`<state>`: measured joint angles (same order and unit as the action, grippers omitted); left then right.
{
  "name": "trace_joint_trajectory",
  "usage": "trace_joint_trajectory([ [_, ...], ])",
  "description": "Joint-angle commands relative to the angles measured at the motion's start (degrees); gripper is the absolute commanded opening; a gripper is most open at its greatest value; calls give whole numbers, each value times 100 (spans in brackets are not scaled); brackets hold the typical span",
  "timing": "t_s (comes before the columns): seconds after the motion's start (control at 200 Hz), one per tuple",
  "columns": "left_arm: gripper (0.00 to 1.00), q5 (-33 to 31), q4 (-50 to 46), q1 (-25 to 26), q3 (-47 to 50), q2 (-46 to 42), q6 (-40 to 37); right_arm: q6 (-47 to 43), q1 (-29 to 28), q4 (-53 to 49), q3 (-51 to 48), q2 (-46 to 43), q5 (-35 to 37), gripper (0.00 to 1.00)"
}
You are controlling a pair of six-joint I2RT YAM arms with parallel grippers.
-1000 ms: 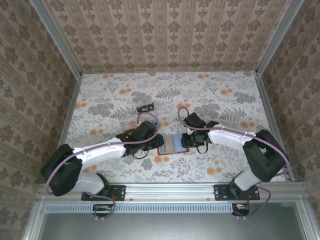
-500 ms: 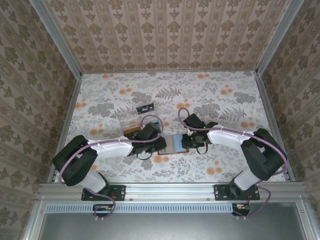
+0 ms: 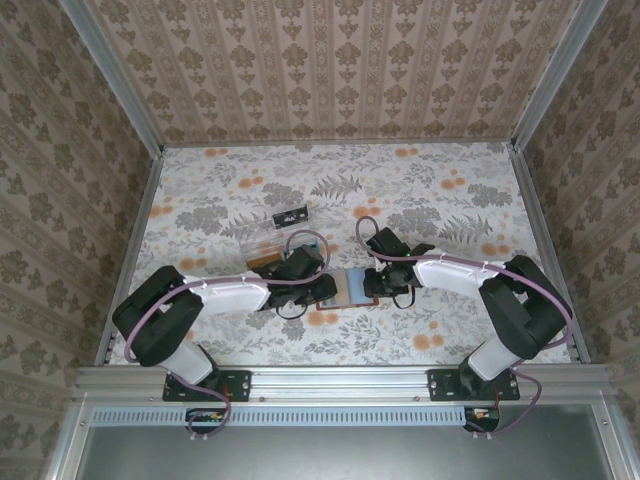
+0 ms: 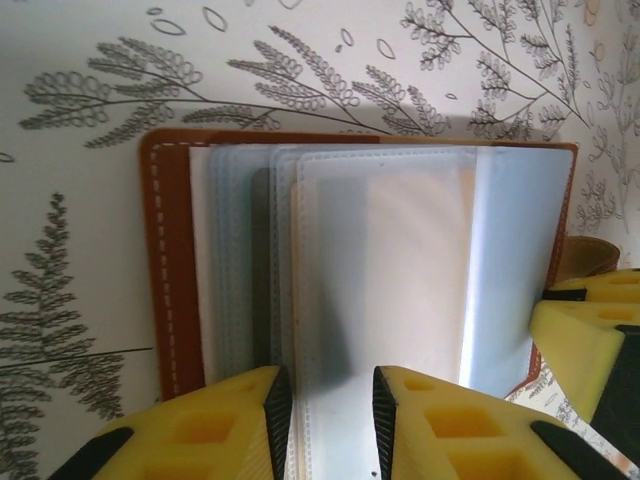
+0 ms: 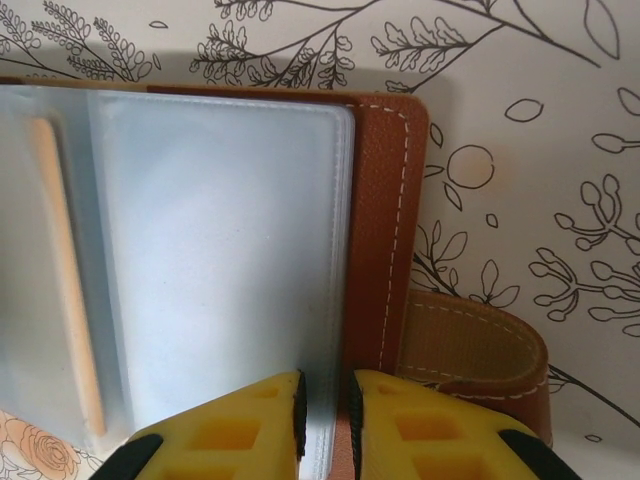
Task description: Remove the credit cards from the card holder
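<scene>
Two grippers met over the small brown leather bifold card holder point(image 3: 351, 286), which lay open and flat on the floral-patterned table point(image 3: 450, 190), slightly toward the near edge and between the arms. From above, both wrists covered its ends, leaving a blue-grey patch in sight.

At the wallet's left end, the left gripper point(image 4: 330, 405) hung over a fanned stack of frosted clear plastic sleeves point(image 4: 400, 250). Its yellow jaws stood a narrow gap apart with the sleeves' near edges running between them and out of frame. Whether the pads pinched a sleeve or merely straddled it could not be told.

At the stitched right end, the right gripper point(image 5: 326, 400) had its jaws all but closed, with a thin slit left over the line where sleeve met leather. Contact there was hidden by the fingers themselves. A brown strap point(image 5: 470, 350) curled beside that end, its lower part hidden behind the finger.

Inside the sleeves, a pale orange strip point(image 5: 62, 270) showed blurred through the plastic. No print or card face could be read.

Farther back on the table, a small black item point(image 3: 289, 216) lay apart, and a clear plastic piece point(image 3: 258, 243) sat partly behind the left arm, too small to make out.
</scene>
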<state>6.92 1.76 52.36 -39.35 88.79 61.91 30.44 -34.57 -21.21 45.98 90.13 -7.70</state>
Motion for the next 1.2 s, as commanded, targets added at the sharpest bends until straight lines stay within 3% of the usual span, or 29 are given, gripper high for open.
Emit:
trace_joint_trajectory([
  [0.0,34,199,103,81,-116,91,-126,120,-43,-120,-56,100,49,22],
  [0.415,44,374,152,166,-418,121,-453,131,-40,-182,-36,102,84,24],
  [0.605,42,463,198,194,-568,136,-588,156,-35,-173,-36,20,103,25],
  [0.97,40,768,581,247,-1104,826,-536,393,224,-546,-174,-1424,794,32],
  [1.195,41,657,542,264,-1047,741,-520,316,429,-502,-213,-1677,408,34],
])
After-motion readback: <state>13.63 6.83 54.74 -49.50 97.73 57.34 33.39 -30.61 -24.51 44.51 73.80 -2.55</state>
